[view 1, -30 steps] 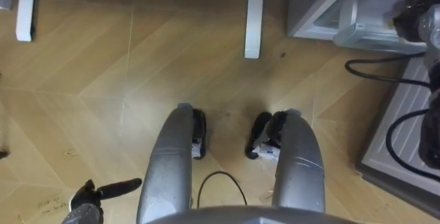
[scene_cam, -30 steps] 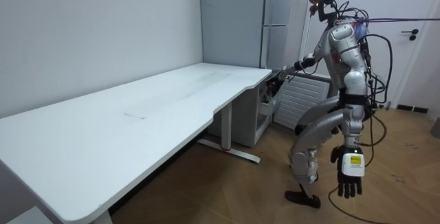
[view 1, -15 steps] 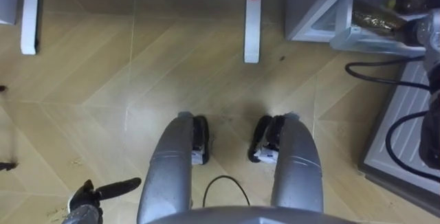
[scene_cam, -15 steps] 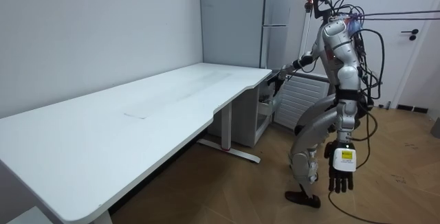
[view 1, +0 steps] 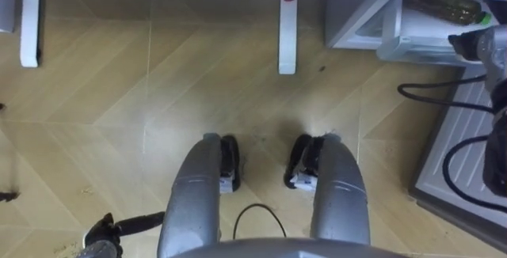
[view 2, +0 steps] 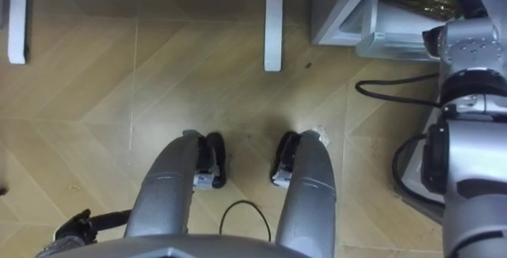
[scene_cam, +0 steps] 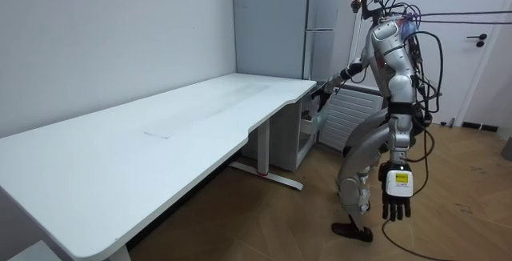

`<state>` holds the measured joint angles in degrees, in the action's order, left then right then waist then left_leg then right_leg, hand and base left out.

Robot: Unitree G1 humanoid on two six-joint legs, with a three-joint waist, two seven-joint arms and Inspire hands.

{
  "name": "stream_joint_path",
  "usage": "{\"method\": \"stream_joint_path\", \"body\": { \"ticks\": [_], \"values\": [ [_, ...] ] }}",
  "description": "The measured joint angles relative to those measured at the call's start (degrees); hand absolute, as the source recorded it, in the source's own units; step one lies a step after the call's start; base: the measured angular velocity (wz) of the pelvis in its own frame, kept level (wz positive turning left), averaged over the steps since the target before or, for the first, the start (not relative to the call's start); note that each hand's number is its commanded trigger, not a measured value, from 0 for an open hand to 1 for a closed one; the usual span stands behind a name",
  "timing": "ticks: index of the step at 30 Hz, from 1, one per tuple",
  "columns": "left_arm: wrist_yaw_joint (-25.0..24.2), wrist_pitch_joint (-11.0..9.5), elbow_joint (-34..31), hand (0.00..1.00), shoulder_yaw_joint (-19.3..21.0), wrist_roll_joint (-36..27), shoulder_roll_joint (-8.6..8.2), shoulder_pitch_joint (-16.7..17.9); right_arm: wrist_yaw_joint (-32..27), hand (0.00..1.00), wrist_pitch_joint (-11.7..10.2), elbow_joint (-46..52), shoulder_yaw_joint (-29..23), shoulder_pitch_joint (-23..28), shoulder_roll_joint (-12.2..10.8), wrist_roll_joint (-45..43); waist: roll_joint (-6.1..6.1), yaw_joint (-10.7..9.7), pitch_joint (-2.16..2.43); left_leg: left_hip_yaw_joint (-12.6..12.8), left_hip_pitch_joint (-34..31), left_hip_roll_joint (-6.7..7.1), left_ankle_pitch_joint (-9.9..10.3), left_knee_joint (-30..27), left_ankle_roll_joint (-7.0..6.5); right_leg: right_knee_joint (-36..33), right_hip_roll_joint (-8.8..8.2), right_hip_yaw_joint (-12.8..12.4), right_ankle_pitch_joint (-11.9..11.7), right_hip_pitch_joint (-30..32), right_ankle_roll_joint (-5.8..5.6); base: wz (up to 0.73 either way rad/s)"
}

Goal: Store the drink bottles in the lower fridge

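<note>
Clear drink bottles [view 1: 444, 6] lie inside the open lower fridge [view 1: 372, 20], just past the desk's end. My right arm [view 1: 482, 46] reaches out to that opening; in the room view my right hand [scene_cam: 322, 94] is at the fridge front, its fingers too small to read. Hanging at my side is my left hand [scene_cam: 397, 198], open and holding nothing. It also appears low on the left [view 1: 103, 233]. I stand upright facing the desk's end and the fridge.
A long white desk [scene_cam: 160, 125] runs off to the room view's left, with its white leg [view 1: 287, 32] just ahead of my feet. The ribbed fridge door [view 1: 467, 147] stands open on my right. The tall grey upper fridge [scene_cam: 320, 21] rises behind.
I have straightened up from a bend, so the eye view has shifted and the desk edge now shows. My left hand still hangs at my side. The right arm stays at the fridge.
</note>
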<state>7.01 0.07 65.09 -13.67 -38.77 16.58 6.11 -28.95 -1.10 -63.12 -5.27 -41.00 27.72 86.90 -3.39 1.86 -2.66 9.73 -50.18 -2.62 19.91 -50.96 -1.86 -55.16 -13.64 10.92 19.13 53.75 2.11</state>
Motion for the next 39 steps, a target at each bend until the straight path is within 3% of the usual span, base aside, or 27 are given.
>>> {"method": "stream_joint_path", "body": {
  "ticks": [7,10,15,22,32,35,39],
  "values": [
    [0.0,-0.5,0.0,0.00,-0.2,0.1,0.24,0.0,3.3,0.00,0.0,-1.0,0.1,3.8,0.1,-10.5,-1.52,-0.1,-0.04,0.4,1.6,-0.65,0.2,0.8,-0.11,1.6,0.67,0.4,-0.1,-2.1,-0.43,0.00],
    [0.0,-0.6,0.0,0.00,-0.2,0.1,0.35,0.0,3.4,0.00,0.0,-0.6,0.7,4.9,0.5,-15.8,-1.62,-0.6,-0.04,0.4,1.7,-0.98,0.2,0.9,-0.14,2.1,0.87,0.8,-0.1,-2.5,-0.52,0.00],
    [0.3,-0.9,0.1,0.00,-0.2,-1.3,1.09,0.1,3.3,0.00,-0.6,2.4,3.2,9.4,2.6,-24.6,-1.75,-1.0,0.03,1.2,2.2,-2.70,0.3,1.1,-0.11,3.8,2.44,0.8,-1.1,-3.4,-0.31,-0.11],
    [1.5,-0.8,0.1,0.00,-0.3,-2.2,1.32,0.2,-1.4,0.00,-0.9,3.6,4.0,15.6,3.6,-31.6,-2.25,-1.8,0.55,1.7,2.9,-3.82,0.5,1.2,0.30,4.4,3.79,0.3,-1.6,-3.8,0.06,-0.10],
    [2.6,0.1,-1.0,0.00,-1.6,-2.2,1.41,0.2,-4.2,0.00,-1.4,5.5,7.2,20.6,3.6,-31.0,-1.49,-0.3,0.97,2.5,3.2,-4.67,0.3,1.3,0.53,4.7,4.13,0.3,-2.0,-3.6,0.76,-0.04],
    [2.3,0.6,-0.9,0.00,-2.3,-2.2,1.42,0.2,-3.2,0.00,-1.5,5.5,8.0,22.1,3.2,-26.7,-0.79,0.0,1.34,2.4,3.2,-4.66,0.3,1.3,0.53,4.7,4.14,0.4,-2.0,-3.8,0.76,0.00],
    [2.3,0.9,-0.9,0.00,-2.3,-2.3,1.41,0.1,-0.8,0.00,-1.4,5.5,8.5,22.7,1.1,-19.4,-0.11,0.4,1.25,2.5,2.8,-4.68,0.4,1.0,0.57,4.5,4.22,0.2,-2.0,-3.4,0.77,0.00]
  ]
}}
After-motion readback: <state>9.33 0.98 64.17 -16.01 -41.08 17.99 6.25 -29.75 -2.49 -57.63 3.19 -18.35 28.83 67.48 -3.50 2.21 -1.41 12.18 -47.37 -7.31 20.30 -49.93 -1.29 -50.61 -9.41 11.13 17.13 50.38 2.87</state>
